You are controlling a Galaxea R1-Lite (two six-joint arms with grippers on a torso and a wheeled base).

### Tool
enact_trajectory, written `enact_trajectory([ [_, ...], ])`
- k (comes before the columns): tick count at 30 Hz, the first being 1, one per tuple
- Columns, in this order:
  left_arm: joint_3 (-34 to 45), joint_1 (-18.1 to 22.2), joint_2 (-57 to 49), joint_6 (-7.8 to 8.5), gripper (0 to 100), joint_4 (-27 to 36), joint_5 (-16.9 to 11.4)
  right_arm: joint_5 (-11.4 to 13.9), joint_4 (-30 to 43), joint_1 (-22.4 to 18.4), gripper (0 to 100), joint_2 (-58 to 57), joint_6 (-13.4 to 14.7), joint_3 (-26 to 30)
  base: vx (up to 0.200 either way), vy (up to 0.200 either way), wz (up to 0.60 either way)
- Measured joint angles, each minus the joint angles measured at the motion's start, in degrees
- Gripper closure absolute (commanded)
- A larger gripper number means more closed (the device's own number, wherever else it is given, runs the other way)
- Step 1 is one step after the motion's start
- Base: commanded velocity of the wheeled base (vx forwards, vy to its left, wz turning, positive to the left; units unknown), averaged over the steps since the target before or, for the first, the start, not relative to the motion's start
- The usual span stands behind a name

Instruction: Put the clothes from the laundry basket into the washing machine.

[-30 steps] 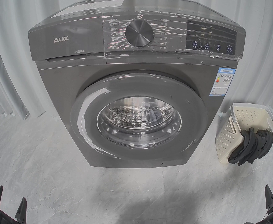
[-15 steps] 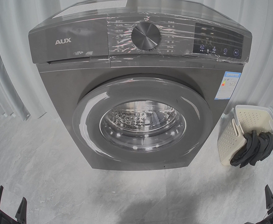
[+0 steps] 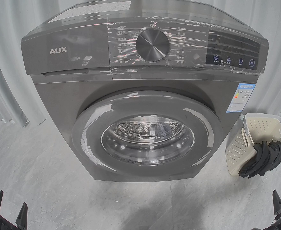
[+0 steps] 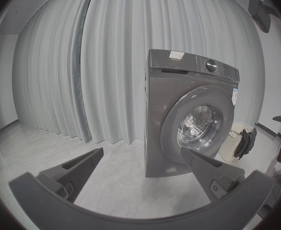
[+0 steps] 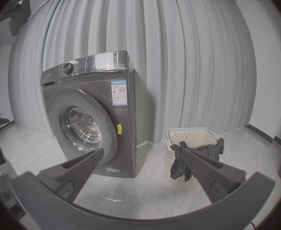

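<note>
1. I am looking at the washing machine [image 3: 67, 96], which is standing on the pale marbled floor [image 3: 51, 182] in front of a pleated white curtain [image 3: 6, 48].
2. Its round door [image 3: 146, 104] is sitting shut against the front. The steel drum is showing through the glass window [image 3: 146, 139].
3. Clear plastic film [image 3: 191, 48] is clinging over the control panel around the dial [image 3: 152, 44]. A blue-edged label [image 3: 241, 97] is sticking to the front near the machine's right edge.
4. The laundry basket [image 3: 238, 150], cream and perforated, is standing on the floor just beside the machine's right side.
5. The clothes [image 3: 265, 158] I am after are dark. They are hanging over the basket's near rim, trailing down its outer wall, with nothing touching them.
6. I am holding the left gripper [image 4: 141, 149] low and to the left, well apart from the machine. Its jaws are spread wide with nothing between them.
7. I am holding the right gripper [image 5: 142, 149] low and to the right, nearer the basket but well short of it. Its jaws are likewise released and gripping nothing.
</note>
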Motion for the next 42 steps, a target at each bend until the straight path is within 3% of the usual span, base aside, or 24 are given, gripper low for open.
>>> enact_trajectory([
  [8,0.0,0.0,0.0,0.05,0,0.0,-0.01,0.66,-1.12,0.12,0,0.0,0.38,-1.51,0.0,0.0,0.0],
  [16,0.0,0.0,0.0,0.11,0,-0.02,-0.01,8.45,0.17,2.93,0,5.27,0.85,-12.71,0.0,0.0,0.0],
  [21,0.0,0.0,0.0,0.11,0,0.0,-0.01,13.35,-2.71,5.71,0,16.02,0.85,-15.19,0.0,0.0,0.0],
  [26,0.0,0.0,0.0,0.11,0,0.0,-0.01,16.19,-8.01,9.18,0,28.87,0.95,-16.85,0.0,0.0,0.0],
  [35,0.0,0.0,0.0,0.07,0,0.0,-0.01,19.44,-14.96,13.85,0,52.8,1.15,-21.89,0.0,0.0,0.0],
  [42,0.0,0.0,0.0,0.05,0,0.0,-0.01,20.3,-20.08,15.09,0,66.1,1.1,-26.43,0.0,0.0,0.0],
])
